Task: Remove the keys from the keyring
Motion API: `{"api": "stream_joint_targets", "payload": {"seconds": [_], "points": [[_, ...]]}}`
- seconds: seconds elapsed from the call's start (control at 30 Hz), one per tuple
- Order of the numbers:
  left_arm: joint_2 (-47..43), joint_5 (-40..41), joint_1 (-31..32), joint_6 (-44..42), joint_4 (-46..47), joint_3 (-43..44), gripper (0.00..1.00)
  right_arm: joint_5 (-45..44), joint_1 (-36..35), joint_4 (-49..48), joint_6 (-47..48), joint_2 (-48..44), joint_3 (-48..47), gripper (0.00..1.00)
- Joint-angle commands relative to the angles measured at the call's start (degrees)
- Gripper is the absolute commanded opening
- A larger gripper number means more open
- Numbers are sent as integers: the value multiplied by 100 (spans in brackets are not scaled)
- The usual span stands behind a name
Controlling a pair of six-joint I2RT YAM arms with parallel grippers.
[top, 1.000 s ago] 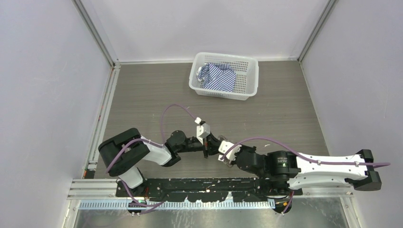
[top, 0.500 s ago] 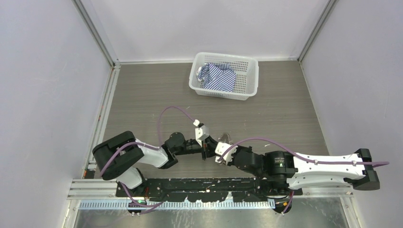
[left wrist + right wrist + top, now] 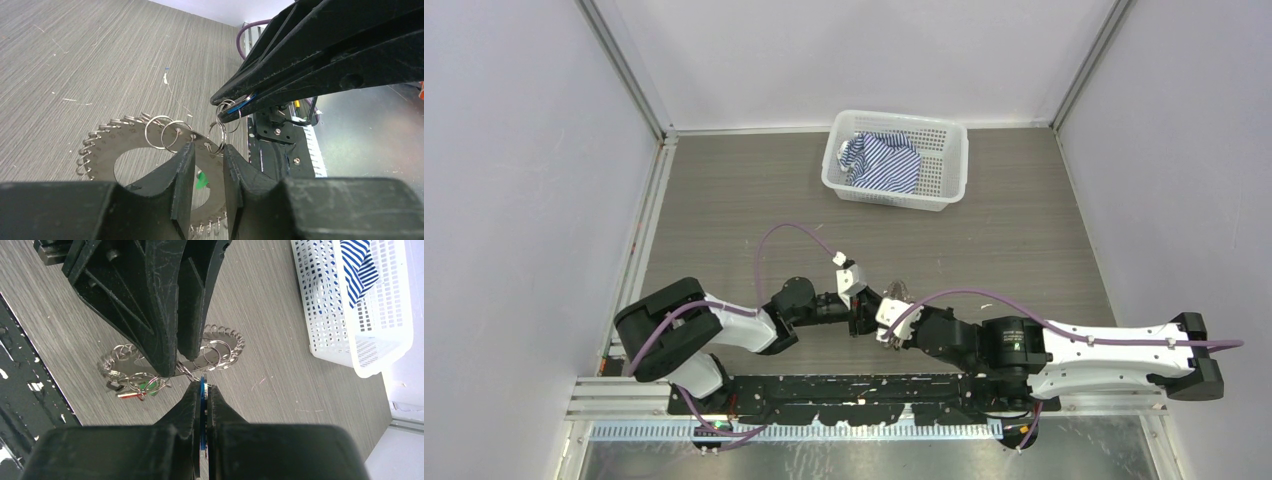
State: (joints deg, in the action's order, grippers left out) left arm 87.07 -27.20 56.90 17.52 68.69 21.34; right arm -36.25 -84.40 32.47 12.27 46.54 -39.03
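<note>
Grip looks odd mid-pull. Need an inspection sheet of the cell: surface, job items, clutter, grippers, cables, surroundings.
Surface: grey wood-grain tabletop, fine scratches.
Job's things: large toothed metal keyring between the arms, small split rings on its rim; blue-headed key just off that rim.
Clutter: white perforated plastic basket at the far edge, blue-and-white striped cloth inside.
Grippers: left gripper jaws parted, astride the keyring's rim; right gripper shut on the blue-headed key.
Cables: purple cables arching over both arms.
Surroundings: plain pale walls, metal corner rails; nothing else seen.
</note>
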Motion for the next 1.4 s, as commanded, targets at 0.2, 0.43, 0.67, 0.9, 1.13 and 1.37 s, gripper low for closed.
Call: {"api": "stream_joint_targets", "payload": {"seconds": [0.2,0.43,0.67,0.9,1.13,1.37], "points": [[-107,92,107,-345,477,134,34,-20,-24,-131,-13,-21,-334,1],[-119,258,253,-550,479,134,35,7,-23,-46,-92,60,-437,1],[-153,442,295,-702,380,141,31,23,-24,20,-137,72,-474,1],[-184,670,333,-854,225,127,1,-29,-24,75,-217,41,-484,1],[-273,795,403,-1004,358,-67,1,-519,-24,318,-362,-131,-391,1],[-326,911,417,-988,758,-237,0,-604,-17,320,-593,-217,-1,1]]}}
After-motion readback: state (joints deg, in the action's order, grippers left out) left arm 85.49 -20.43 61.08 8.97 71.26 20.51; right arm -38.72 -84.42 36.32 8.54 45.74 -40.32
